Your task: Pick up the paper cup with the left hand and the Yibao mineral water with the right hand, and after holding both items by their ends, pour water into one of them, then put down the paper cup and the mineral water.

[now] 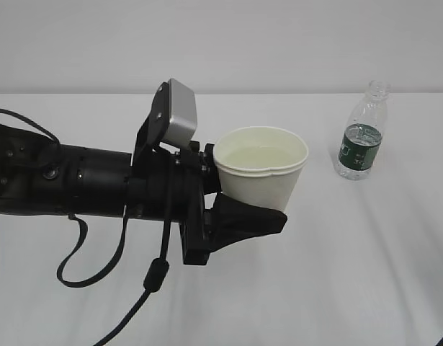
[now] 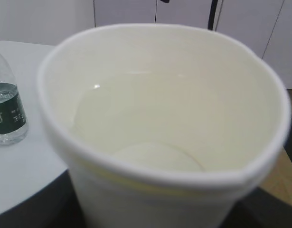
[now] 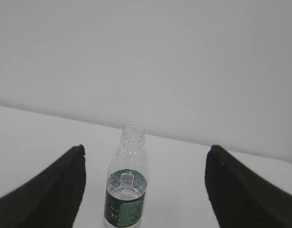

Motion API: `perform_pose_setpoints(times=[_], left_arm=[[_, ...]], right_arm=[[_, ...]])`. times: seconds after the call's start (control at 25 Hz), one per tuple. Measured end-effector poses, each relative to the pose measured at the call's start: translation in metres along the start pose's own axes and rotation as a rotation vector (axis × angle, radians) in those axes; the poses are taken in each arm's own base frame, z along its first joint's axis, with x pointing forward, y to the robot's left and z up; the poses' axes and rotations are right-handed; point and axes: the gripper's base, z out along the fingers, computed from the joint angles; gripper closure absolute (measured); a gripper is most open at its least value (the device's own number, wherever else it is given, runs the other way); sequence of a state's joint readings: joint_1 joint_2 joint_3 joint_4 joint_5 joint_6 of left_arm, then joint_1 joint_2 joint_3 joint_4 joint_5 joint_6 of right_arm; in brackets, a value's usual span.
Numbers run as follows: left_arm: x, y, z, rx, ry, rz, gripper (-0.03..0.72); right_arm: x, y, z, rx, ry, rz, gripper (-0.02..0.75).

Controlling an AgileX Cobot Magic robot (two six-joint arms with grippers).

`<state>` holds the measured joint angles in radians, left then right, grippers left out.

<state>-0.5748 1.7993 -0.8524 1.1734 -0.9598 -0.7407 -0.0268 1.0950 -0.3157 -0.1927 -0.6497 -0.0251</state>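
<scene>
Exterior view: left pincer [image 1: 239,198] grips water-filled cup [image 1: 261,176]; bottle [image 1: 360,137] stands on surface [image 1: 336,274], right pincer [image 3: 143,190] spread, released; only the cup remains unplaced.

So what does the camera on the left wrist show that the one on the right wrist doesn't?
Of the two wrist views, only the left shows the paper cup, looking straight into it: there is water at the bottom. Only the right wrist view shows the right end effector, its black fingers spread wide on either side of the bottle, not touching it. Both show the Yibao mineral water standing upright and capless on the white table.
</scene>
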Motion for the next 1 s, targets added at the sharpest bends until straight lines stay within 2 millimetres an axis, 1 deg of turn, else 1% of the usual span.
perform_pose_setpoints(times=[0.32,0.44,0.88,1.0], left_arm=[[-0.002,0.002,0.0,-0.024,-0.022,-0.023,0.231],[-0.004,0.004,0.0,-0.046,-0.042,-0.044,0.231],[-0.005,0.007,0.0,-0.075,-0.062,-0.065,0.231],[-0.006,0.008,-0.001,-0.091,-0.073,-0.032,0.231]], right_arm=[[-0.01,-0.002,-0.015,0.017,-0.003,-0.009,0.146],[-0.012,-0.001,-0.018,0.015,0.007,0.003,0.146],[-0.01,0.006,-0.019,-0.066,0.032,0.041,0.146],[-0.01,0.007,-0.019,-0.072,0.033,0.04,0.146]])
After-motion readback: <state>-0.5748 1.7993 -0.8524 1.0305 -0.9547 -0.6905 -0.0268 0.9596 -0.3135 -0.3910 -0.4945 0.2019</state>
